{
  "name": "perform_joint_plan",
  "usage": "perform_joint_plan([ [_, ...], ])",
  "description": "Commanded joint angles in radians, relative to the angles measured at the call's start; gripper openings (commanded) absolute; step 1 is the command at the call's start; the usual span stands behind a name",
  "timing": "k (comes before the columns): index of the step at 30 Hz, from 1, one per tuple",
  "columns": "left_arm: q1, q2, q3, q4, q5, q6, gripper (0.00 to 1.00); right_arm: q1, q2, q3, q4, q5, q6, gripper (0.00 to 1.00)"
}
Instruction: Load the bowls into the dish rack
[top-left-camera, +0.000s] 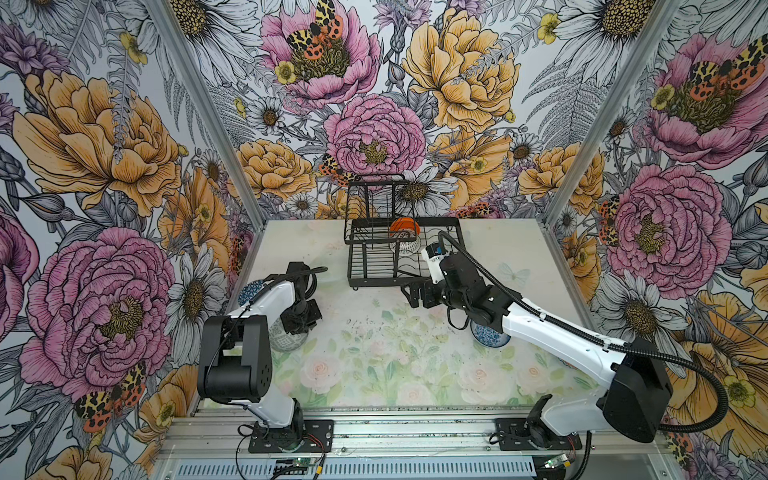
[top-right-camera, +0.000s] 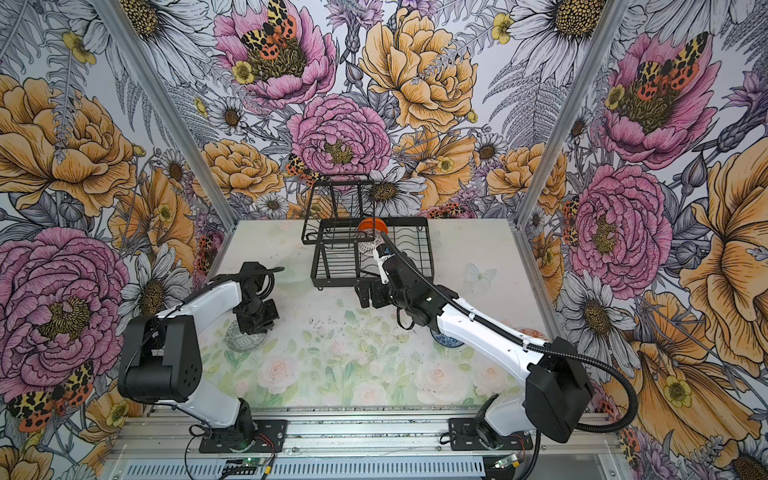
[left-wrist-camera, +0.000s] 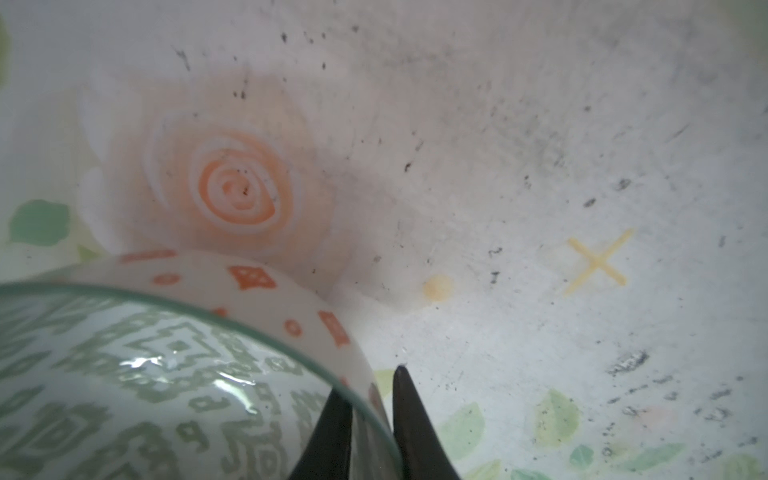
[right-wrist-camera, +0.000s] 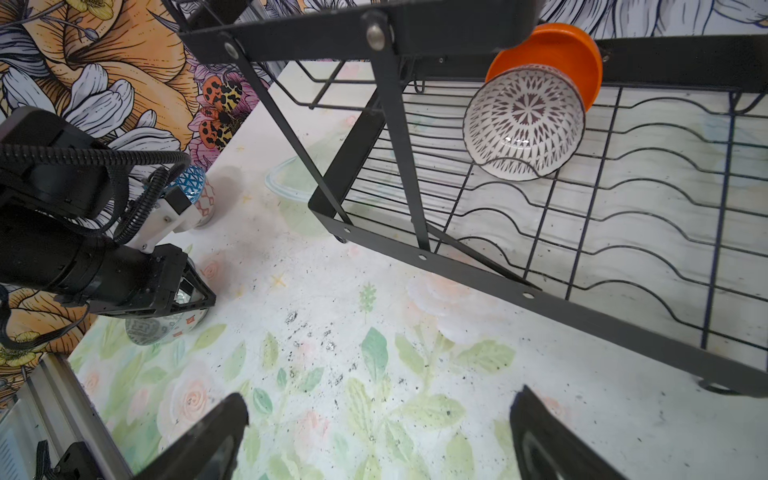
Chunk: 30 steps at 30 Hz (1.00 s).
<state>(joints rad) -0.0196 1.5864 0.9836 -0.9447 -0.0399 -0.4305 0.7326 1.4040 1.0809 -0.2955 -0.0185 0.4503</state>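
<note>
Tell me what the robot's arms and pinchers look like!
Both arms, the left arm and the right arm, have smooth white shells with chunky black joints. A ribbed black hose runs along the right one, and thin wires sit by the black base plates. The left gripper and right gripper each have two dark, pointed fingers.

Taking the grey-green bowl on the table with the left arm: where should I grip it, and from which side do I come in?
Pinch the rim wall of the grey-green bowl from above, with one finger inside and one outside. It sits upright, mouth up, on the table, so the thin wall is the easy part to pinch. The round body looks too wide. The left gripper straddles the rim this way.
</note>
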Motion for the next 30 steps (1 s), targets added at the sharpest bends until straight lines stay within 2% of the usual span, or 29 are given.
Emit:
perform_joint_plan([
  [1, -0.037, -0.003, 0.019, -0.024, -0.018, -0.001, 0.13, 0.001, 0.0, 0.025, 0.018, 0.019, -0.025, 0.99],
  [7, -0.144, -0.002, 0.076, -0.055, -0.031, -0.04, 0.0, -0.013, 0.001, 0.036, 0.015, 0.014, -0.012, 0.99],
  [22, -0.416, 0.079, 0.275, -0.084, -0.029, -0.205, 0.0, -0.145, -0.03, 0.007, 0.014, -0.063, -0.005, 0.99],
  [30, -0.535, 0.199, 0.384, -0.081, -0.051, -0.211, 0.0, -0.18, -0.048, 0.007, 0.004, -0.073, 0.024, 0.99],
])
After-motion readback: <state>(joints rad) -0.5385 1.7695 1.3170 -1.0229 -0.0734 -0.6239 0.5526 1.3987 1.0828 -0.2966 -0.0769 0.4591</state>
